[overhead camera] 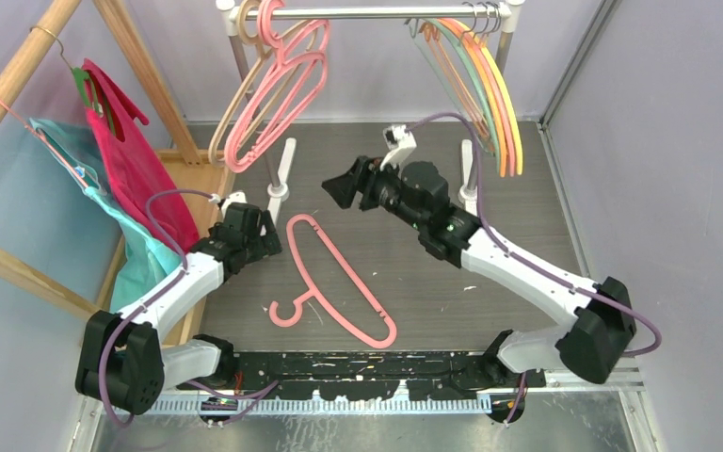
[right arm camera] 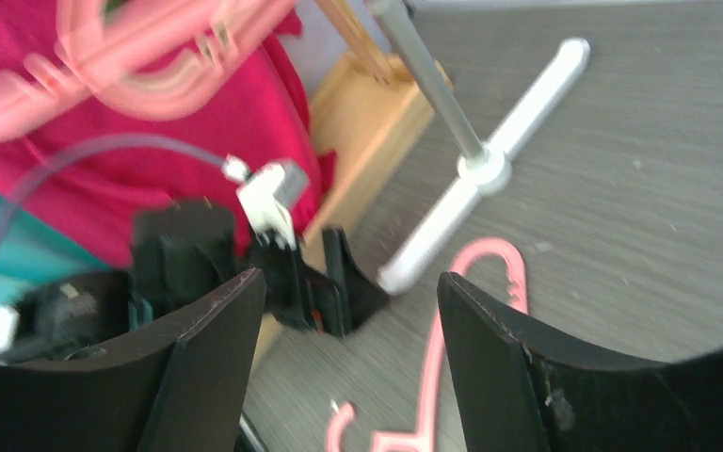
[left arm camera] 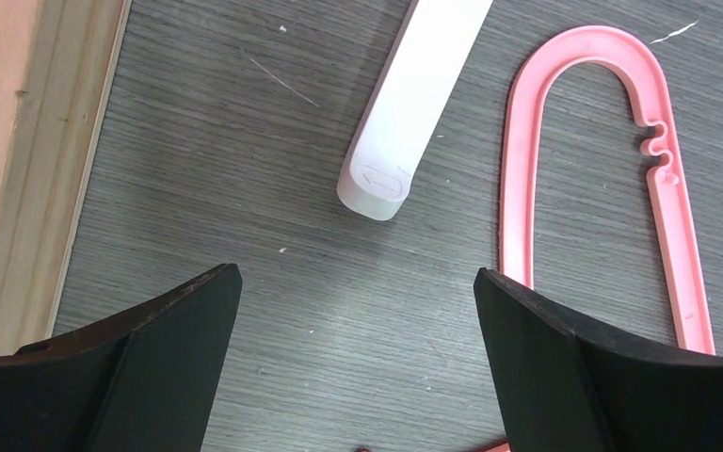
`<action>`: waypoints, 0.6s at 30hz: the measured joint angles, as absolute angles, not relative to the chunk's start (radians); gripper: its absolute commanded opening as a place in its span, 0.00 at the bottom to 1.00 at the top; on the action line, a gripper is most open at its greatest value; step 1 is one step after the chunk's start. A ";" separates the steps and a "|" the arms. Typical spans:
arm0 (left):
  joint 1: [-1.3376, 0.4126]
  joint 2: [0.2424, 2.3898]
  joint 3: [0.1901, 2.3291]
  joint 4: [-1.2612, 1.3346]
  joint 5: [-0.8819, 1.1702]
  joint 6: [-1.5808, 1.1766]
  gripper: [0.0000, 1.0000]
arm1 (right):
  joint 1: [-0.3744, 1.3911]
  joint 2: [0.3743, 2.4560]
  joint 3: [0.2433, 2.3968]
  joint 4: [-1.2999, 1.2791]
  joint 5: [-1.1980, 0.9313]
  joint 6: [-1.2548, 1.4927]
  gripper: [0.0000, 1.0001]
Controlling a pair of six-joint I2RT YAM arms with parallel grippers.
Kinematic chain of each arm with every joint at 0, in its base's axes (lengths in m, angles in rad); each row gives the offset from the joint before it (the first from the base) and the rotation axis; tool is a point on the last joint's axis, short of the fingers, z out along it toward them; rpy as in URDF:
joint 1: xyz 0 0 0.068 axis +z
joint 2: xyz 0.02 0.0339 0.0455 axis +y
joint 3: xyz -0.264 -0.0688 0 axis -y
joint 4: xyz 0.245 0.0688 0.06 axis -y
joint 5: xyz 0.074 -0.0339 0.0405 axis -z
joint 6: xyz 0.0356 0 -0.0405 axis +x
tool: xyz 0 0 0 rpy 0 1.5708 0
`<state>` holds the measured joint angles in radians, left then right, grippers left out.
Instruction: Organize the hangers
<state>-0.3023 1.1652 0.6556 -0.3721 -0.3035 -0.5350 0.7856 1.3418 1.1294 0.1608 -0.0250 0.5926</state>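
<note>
One thick pink hanger (overhead camera: 339, 282) lies flat on the grey table, hook toward the arms. My left gripper (overhead camera: 270, 242) is open and empty, low over the table just left of the hanger's far end. In the left wrist view the gripper (left arm camera: 358, 282) shows that end loop (left arm camera: 518, 188) beside its right finger. My right gripper (overhead camera: 334, 188) is open and empty, raised above the table beyond the hanger. Its blurred wrist view (right arm camera: 350, 282) shows the hanger (right arm camera: 430, 357) below. Pink and beige hangers (overhead camera: 282, 85) and thin orange, yellow and green ones (overhead camera: 490, 94) hang on the metal rail (overhead camera: 377, 13).
The rail's white feet (overhead camera: 282, 165) (left arm camera: 405, 104) (right arm camera: 490, 188) rest on the table, the left one near the left gripper. A wooden rack (overhead camera: 19, 75) at left carries a red cloth (overhead camera: 122, 151) and a teal cloth (overhead camera: 141, 254). Its wooden base (left arm camera: 19, 169) lies left of the gripper. Walls enclose the sides.
</note>
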 measured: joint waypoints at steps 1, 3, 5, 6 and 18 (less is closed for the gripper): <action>-0.302 1.168 0.656 -0.372 -0.303 -0.535 0.98 | 0.797 1.320 1.102 0.149 -0.014 0.574 0.73; -0.302 1.177 0.656 -0.372 -0.303 -0.535 0.98 | 0.845 1.291 1.036 0.124 0.024 0.525 0.72; -0.302 1.187 0.656 -0.373 -0.303 -0.535 0.98 | 0.920 1.296 0.965 0.085 0.052 0.477 0.71; -0.302 1.192 0.656 -0.373 -0.304 -0.535 0.98 | 0.961 1.309 0.929 0.065 0.063 0.453 0.71; -0.301 1.211 0.673 -0.379 -0.314 -0.535 0.98 | 1.219 1.431 0.744 -0.081 0.085 0.307 0.67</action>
